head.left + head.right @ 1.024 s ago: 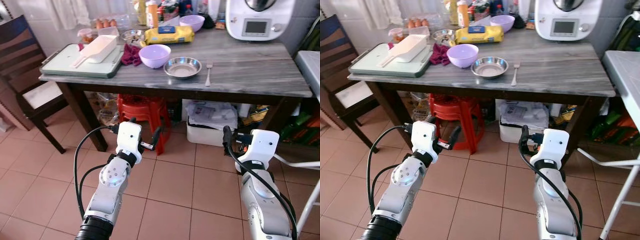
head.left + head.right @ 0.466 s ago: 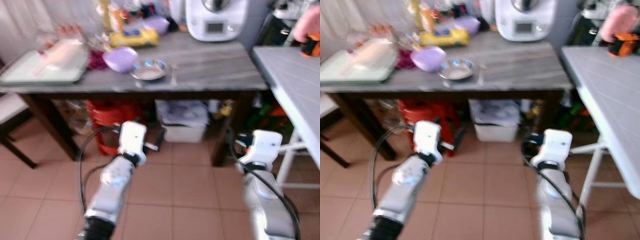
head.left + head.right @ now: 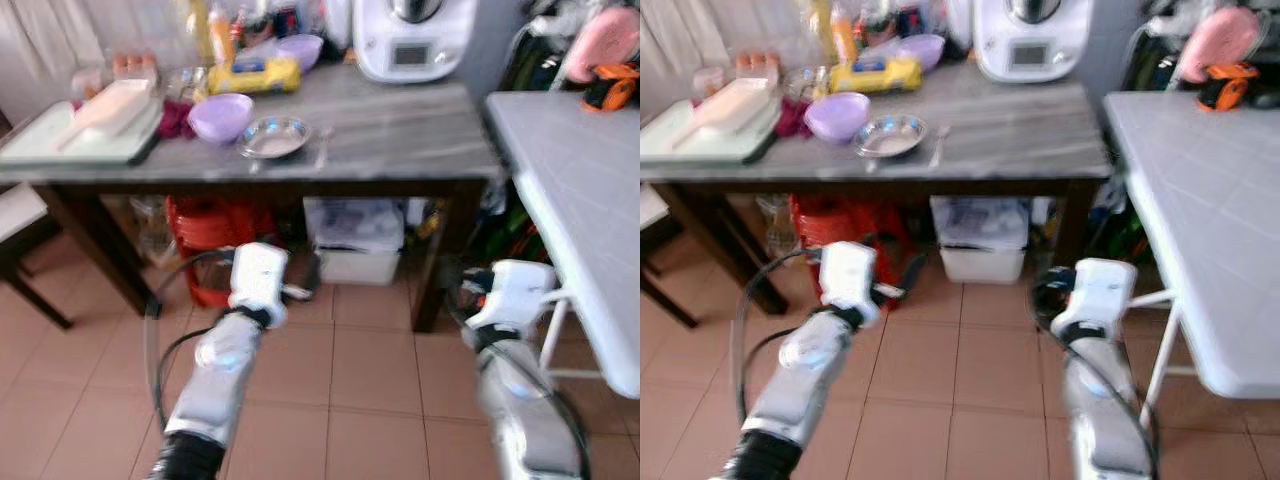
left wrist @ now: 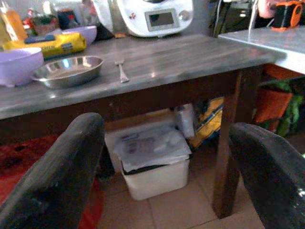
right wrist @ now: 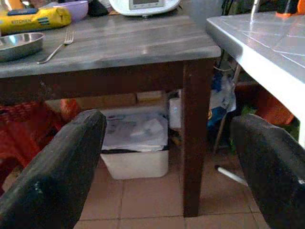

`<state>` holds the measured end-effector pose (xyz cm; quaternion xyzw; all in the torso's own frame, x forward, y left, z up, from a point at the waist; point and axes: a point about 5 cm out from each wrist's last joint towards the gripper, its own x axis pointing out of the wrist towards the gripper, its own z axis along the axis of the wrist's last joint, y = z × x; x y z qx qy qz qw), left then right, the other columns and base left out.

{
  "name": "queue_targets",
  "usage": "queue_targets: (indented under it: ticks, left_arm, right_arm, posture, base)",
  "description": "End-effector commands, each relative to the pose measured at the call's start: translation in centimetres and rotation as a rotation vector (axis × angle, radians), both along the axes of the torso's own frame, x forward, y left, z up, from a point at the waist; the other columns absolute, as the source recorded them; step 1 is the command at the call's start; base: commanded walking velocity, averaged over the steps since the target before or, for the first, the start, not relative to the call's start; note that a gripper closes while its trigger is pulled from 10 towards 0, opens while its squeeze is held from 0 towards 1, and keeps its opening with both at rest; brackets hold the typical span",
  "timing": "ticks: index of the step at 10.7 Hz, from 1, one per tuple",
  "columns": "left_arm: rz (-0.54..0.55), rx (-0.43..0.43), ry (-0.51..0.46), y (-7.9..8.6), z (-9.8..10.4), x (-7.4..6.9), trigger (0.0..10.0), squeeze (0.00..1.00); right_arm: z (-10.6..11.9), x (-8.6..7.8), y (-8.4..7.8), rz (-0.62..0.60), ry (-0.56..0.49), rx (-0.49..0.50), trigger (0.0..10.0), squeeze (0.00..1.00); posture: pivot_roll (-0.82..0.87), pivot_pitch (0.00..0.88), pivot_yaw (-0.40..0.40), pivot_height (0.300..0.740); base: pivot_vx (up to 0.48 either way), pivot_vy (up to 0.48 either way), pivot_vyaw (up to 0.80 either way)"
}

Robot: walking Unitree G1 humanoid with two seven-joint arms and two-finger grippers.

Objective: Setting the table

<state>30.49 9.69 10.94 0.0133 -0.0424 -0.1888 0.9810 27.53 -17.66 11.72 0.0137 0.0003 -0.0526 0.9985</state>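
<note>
Facing table (image 3: 400, 140), both tools apart.

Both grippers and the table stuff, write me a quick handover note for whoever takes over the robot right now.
Left gripper: open, empty, held low in front of the grey table.
Right gripper: open, empty, also low, near the table's right leg.
On the table: steel bowl with the fork just to its right, purple bowl to its left, a second purple bowl farther back.
White table stands to the right, bare near its front edge.
Done: nothing picked up.
Left: approach, pick up the dishes, lay them out.
</note>
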Motion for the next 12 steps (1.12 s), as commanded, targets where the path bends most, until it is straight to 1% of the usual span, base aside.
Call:
queue_targets:
  ticks: [1, 9, 12]
  left_arm:
    - [-0.020, -0.001, 0.003, -0.64, -0.05, -0.09, 10.0, 0.00]
    - [-0.035, 0.013, -0.005, -0.55, 0.11, -0.01, 10.0, 0.00]
    - [-0.039, 0.015, -0.003, -0.57, 0.01, -0.21, 10.0, 0.00]
  right_arm:
    - [0.39, -0.11, -0.45, -0.011, -0.013, -0.007, 10.0, 0.00]
    - [0.28, -0.17, -0.07, -0.016, -0.016, 0.005, 10.0, 0.00]
    - [0.49, -0.45, -0.45, -0.029, -0.029, -0.007, 10.0, 0.00]
  posture:
    - [-0.17, 0.055, 0.087, 0.740]
    - [-0.16, 0.061, 0.105, 0.740]
    - [-0.17, 0.067, 0.105, 0.740]
  base:
    - [0.000, -0.274, 0.00]
    - [0.000, -0.275, 0.00]
    - [0.000, -0.276, 0.00]
